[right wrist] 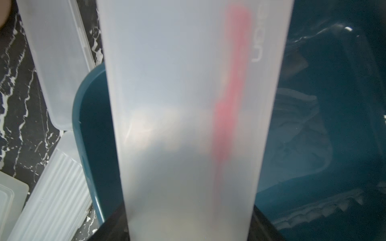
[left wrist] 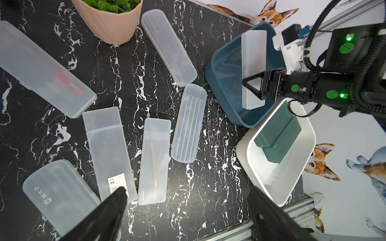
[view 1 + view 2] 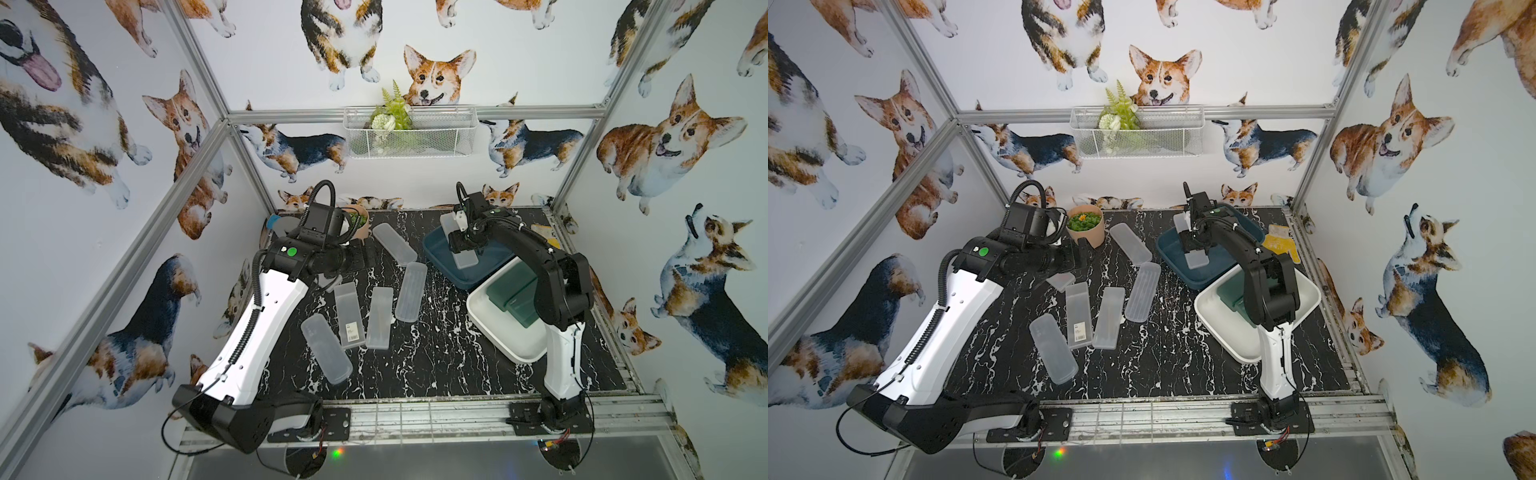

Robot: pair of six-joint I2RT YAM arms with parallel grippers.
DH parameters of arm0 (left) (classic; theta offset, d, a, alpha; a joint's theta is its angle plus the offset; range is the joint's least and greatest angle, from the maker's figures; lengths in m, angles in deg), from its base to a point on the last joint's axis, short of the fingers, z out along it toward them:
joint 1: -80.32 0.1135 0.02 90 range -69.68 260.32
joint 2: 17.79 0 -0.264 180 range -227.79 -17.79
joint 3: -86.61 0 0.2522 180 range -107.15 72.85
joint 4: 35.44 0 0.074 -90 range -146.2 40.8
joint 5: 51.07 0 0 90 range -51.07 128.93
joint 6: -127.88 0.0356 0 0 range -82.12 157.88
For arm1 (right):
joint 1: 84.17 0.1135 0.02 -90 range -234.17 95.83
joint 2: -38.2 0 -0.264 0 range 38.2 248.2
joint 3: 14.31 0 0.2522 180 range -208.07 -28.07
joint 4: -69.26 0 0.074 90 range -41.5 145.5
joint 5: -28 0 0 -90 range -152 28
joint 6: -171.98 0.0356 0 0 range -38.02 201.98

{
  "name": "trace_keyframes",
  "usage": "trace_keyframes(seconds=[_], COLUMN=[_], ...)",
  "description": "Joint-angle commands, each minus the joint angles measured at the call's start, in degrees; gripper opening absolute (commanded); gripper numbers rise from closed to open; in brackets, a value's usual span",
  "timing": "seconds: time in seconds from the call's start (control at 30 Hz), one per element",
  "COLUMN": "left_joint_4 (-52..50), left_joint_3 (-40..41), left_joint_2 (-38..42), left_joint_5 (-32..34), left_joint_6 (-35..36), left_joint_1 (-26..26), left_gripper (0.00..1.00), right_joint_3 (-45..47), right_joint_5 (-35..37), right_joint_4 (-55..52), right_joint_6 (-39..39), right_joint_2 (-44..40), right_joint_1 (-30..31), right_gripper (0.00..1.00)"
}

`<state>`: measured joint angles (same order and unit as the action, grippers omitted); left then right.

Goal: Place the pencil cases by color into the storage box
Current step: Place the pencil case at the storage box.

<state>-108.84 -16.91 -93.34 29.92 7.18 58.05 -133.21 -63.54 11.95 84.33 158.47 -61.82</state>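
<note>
Right gripper (image 2: 251,85) clamps a flat frosted case (image 1: 188,104), red blur inside, over glossy teal bin (image 2: 222,96). Left gripper (image 2: 187,191) wide, empty, above marble table (image 2: 208,198). Six frosted loose cases (image 2: 189,123) lie there. Matte green cases (image 2: 277,135) sit in white bin (image 2: 292,187).

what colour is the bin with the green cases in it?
White. The bin shows best in the left wrist view.

Left hand (image 2: 187,194) wide, right hand (image 2: 249,84) full.
</note>
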Motion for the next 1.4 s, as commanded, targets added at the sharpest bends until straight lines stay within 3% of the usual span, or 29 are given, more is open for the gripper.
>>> trace_keyframes(seconds=[0.0,0.5,0.73,1.13,1.37], left_joint_4=[-1.87,-2.14,-2.36,-2.28,-2.11], left_joint_3=[-1.08,-2.34,-3.73,-4.01,-4.29], left_joint_2=[-0.04,-1.57,-2.43,-2.59,-3.07], left_joint_5=[0.31,0.04,0.2,0.91,0.89], left_joint_6=[-0.44,1.28,2.38,3.19,3.64], left_joint_1=[-0.04,-0.12,-0.06,-0.02,0.0], left_gripper=[0.93,0.93,0.93,0.93,0.93], right_joint_3=[-0.6,2.58,-5.42,-28.62,-26.98], right_joint_5=[-2.5,1.47,0.85,-6.25,-5.23], right_joint_4=[-3.27,-7.38,-9.85,-18.82,-19.7], right_joint_6=[-3.7,-10.45,-9.93,1.65,2.72], right_joint_2=[0.89,2.88,8.18,21.2,21.76], right_joint_1=[-0.03,3.88,5.72,7.11,7.8], right_gripper=[0.66,0.68,0.68,0.67,0.67])
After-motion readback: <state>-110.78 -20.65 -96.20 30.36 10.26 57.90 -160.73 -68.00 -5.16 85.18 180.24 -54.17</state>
